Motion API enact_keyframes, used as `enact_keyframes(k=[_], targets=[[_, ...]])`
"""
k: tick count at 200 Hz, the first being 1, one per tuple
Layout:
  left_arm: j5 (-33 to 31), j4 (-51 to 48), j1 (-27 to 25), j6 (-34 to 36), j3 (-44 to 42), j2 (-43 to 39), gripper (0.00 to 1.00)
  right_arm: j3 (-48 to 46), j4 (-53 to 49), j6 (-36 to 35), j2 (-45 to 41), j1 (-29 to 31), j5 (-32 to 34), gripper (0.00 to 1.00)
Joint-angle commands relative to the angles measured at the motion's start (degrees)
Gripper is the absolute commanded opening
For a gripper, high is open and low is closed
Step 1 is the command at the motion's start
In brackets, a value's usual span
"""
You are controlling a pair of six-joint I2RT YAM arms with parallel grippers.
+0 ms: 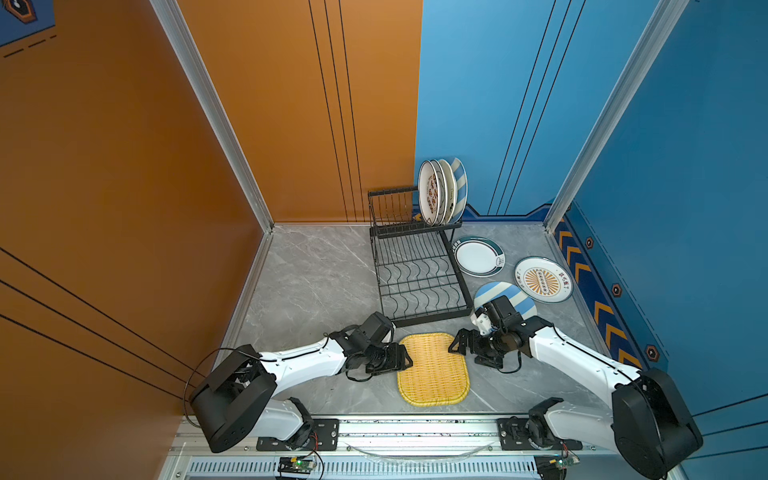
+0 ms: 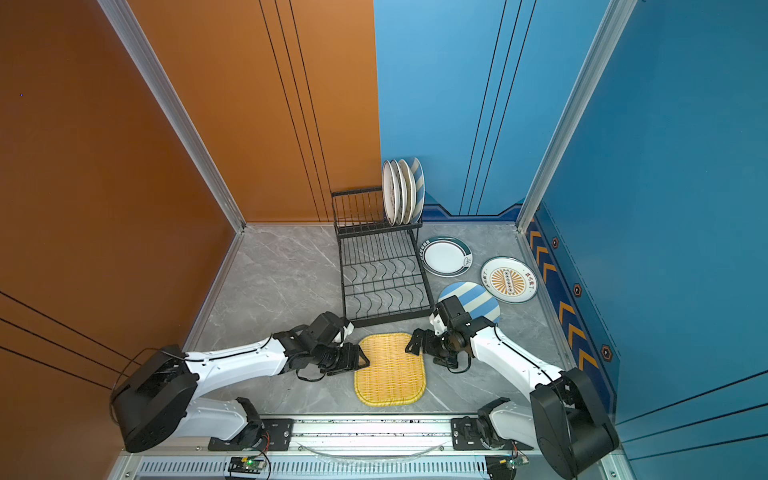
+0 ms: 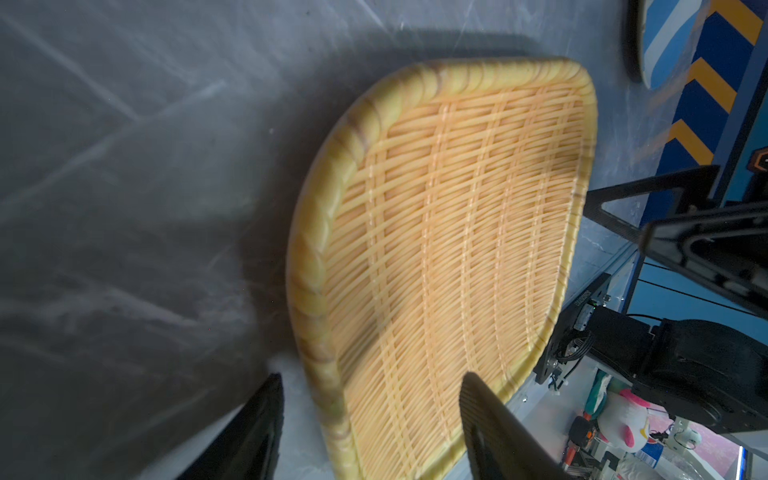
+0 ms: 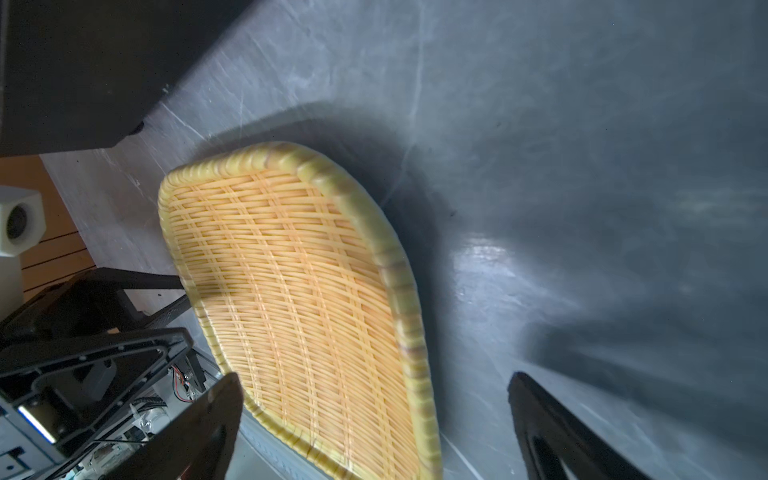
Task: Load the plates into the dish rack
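Near the front edge of the table (image 1: 316,282), just short of the dish rack (image 1: 419,286), the yellow woven plate (image 1: 433,370) lies flat between our two grippers. Our left gripper (image 1: 406,358) sits astride the plate's left rim with its jaws apart, one finger (image 3: 490,428) over the weave. Our right gripper (image 1: 454,344) stands wide apart at the right rim. We read this as a two-handed pickup. We should seat each rim deep between the fingers, clamp both sides evenly, then lift level so the light plate cannot twist before it reaches the wavy wires.
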Motion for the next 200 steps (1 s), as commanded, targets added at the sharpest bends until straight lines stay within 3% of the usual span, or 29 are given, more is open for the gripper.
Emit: enact_keyframes(k=[1, 112, 200], targets=[[-1.79, 3.28, -1.18, -2.11, -0.63, 1.05, 0.67, -1.38, -0.36, -3.09, 0.83, -0.54, -2.07, 0.99], [2.33, 5.78, -1.07, -0.86, 1.09, 7.65, 0.61, -6.51, 10.32, -2.75, 6.28, -0.65, -6.72, 0.93], [6.00, 7.54, 0.11, 0.51, 1.90, 12.00, 0.55, -8.66, 16.39, -2.51, 9.75, 0.14, -14.70, 0.89]])
